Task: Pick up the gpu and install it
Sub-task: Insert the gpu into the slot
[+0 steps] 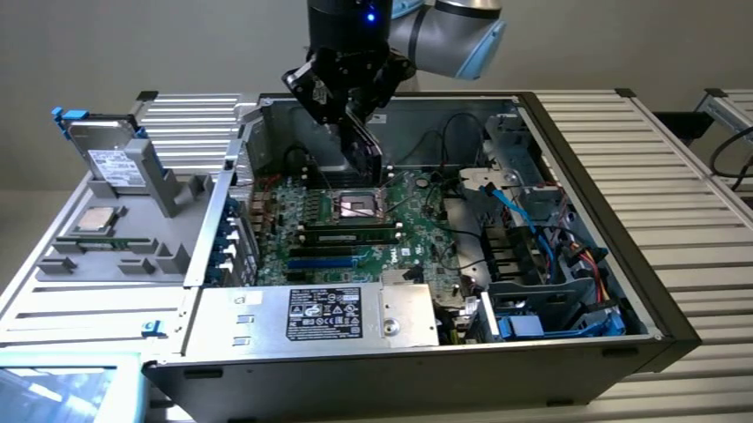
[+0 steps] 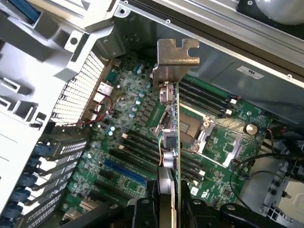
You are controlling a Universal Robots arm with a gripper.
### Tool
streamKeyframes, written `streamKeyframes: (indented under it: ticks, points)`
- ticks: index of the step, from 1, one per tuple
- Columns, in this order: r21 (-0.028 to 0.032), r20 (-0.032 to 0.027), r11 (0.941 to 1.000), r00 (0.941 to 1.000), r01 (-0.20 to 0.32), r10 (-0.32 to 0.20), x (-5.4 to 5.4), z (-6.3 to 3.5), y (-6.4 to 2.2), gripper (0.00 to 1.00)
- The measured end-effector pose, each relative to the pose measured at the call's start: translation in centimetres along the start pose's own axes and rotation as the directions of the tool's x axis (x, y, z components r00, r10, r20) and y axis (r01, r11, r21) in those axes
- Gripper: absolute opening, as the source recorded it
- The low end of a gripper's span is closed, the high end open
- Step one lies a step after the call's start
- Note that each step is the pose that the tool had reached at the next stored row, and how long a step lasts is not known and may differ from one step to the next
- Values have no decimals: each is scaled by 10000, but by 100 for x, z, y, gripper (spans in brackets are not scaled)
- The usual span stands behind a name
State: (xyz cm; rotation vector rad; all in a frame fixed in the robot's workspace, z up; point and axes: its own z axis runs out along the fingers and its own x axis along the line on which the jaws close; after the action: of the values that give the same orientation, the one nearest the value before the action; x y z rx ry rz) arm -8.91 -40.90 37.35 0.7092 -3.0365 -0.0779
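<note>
Right now I see the gpu (image 2: 172,137) edge-on: a thin green board with a stamped silver bracket (image 2: 176,54) at its far end. My gripper (image 2: 168,204) has it clamped between the black fingers (image 2: 142,211), closed partway onto the card's thickness. In the exterior view the arm (image 1: 453,31) reaches down from above with its wrist vertical. It holds the dark card upright inside the open sheet-metal case (image 1: 612,159), over the green motherboard (image 1: 353,251), above the square CPU socket (image 1: 356,208).
</note>
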Motion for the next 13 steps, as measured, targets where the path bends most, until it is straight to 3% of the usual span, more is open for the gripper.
streamKeyframes:
  ticks: [3,7,13]
  points:
    - [5,-29,9985,9985,545,-545,0,4,0,29]
    - [9,-68,9920,9919,1265,-1265,0,12,-1,29]
    - [9,-127,9725,9724,2331,-2330,0,22,-1,29]
